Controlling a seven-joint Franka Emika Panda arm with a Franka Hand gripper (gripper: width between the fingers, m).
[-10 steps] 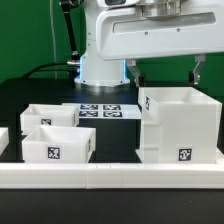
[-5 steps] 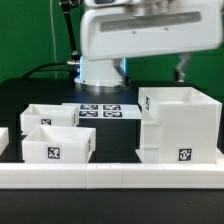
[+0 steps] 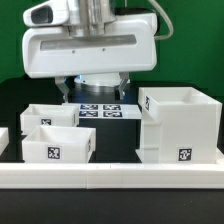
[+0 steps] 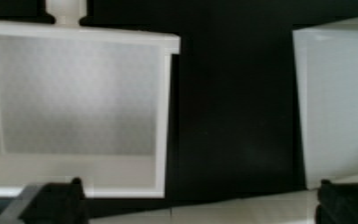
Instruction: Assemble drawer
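Observation:
In the exterior view the tall white drawer shell (image 3: 180,125) stands at the right, with a tag low on its front. Two shallow white trays sit at the left, one behind (image 3: 48,117) and one in front (image 3: 57,147) with a tag. My gripper (image 3: 95,90) hangs open and empty above the table near the front rail, between the front tray and the shell. In the wrist view one tray (image 4: 78,110) with a small knob lies beyond my open gripper (image 4: 197,205). A second white part (image 4: 336,110) lies beside it; I cannot tell which part it is.
The marker board (image 3: 100,112) lies flat well behind my gripper. A long white border rail (image 3: 110,175) runs along the table's front edge. Another white piece (image 3: 3,140) shows at the exterior view's far left. Black cables run behind the robot base.
The arm has swung from above the shell toward the exterior view's left, now near the front rail. The gripper stays open. The shell and trays have not moved.

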